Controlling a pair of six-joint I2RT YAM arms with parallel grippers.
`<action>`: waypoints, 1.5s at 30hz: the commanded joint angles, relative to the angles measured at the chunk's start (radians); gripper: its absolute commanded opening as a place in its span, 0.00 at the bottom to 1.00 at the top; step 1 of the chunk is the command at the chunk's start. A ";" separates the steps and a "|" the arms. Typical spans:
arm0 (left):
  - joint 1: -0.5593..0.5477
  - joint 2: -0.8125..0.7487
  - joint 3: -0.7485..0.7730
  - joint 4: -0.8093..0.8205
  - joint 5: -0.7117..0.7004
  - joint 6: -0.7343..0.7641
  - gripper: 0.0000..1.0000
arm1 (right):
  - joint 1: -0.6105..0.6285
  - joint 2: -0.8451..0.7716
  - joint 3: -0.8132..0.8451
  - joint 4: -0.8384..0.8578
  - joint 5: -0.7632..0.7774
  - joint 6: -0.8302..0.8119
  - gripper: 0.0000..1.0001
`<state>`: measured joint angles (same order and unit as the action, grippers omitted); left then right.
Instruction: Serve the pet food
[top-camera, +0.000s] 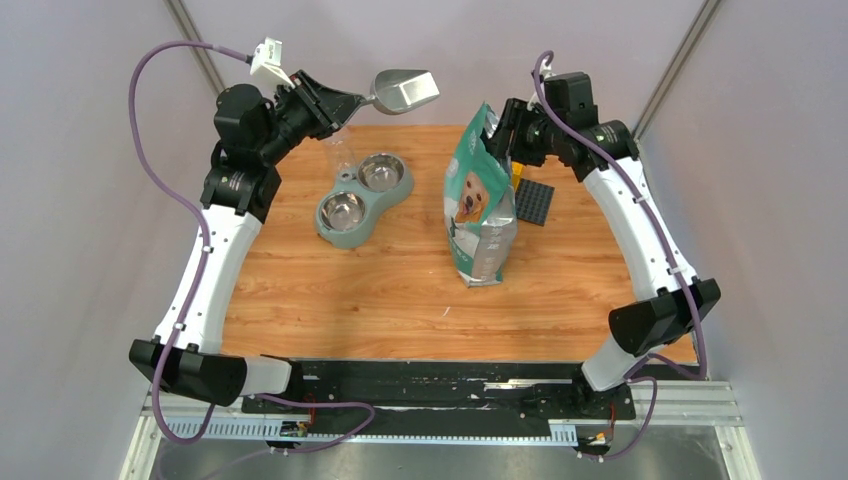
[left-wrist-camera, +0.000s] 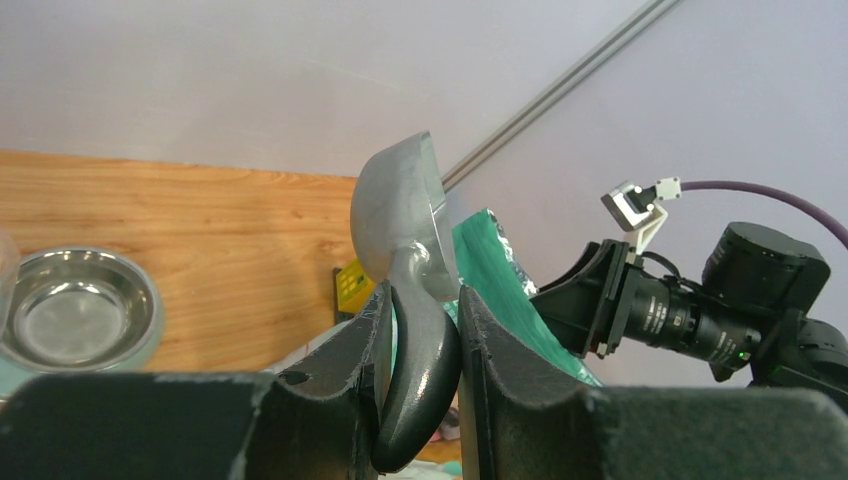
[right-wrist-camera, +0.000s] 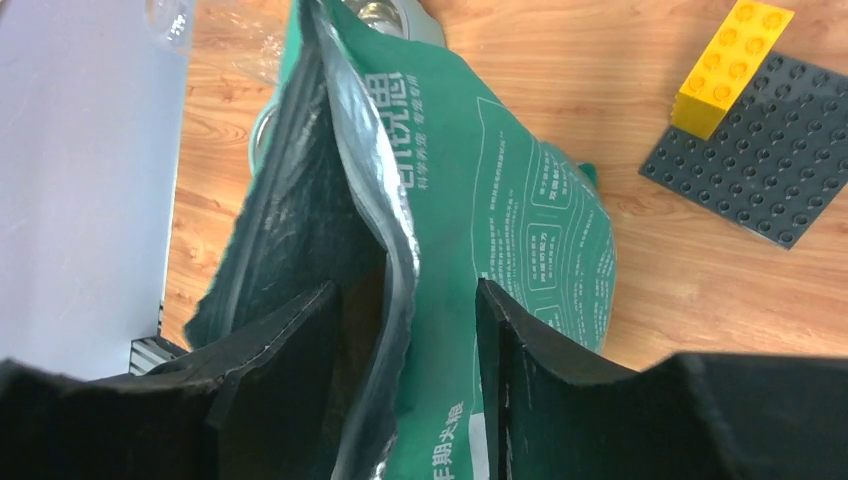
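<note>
Wooden table (top-camera: 350, 300) w/ two robot arms. A green-and-white bag (top-camera: 480, 215), golden dog printed on the front, stands upright centre-right, top open. The right gripper (right-wrist-camera: 405, 320) straddles the bag's top edge, one finger inside & one outside, jaws part-open w/ a gap, not pinching. A grey-green twin-bowl feeder (top-camera: 360, 192) sits left of the bag, steel bowls shiny. The left gripper (left-wrist-camera: 420, 330) is clamped on the handle of a grey metal scoop (top-camera: 405, 92), raised past the table's far edge. A dark studded baseplate (top-camera: 535, 203) & yellow brick (right-wrist-camera: 730, 65) lie right of the bag. Pet food: can't tell where it is, the bag's inside is too dark.
</note>
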<state>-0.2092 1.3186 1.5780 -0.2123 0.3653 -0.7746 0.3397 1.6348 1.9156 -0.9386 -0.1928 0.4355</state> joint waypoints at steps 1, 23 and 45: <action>0.005 -0.037 0.033 0.066 0.015 0.013 0.00 | 0.001 0.005 0.094 -0.026 0.017 -0.042 0.51; 0.005 -0.034 0.051 0.059 0.031 0.050 0.00 | 0.009 0.062 0.073 -0.071 0.190 -0.050 0.00; 0.005 -0.037 0.041 0.082 0.111 0.040 0.00 | 0.097 -0.141 -0.177 0.144 0.383 0.202 0.00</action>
<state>-0.2089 1.3186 1.5795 -0.1902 0.4595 -0.7380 0.3424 1.5589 1.7706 -0.8402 0.0505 0.5068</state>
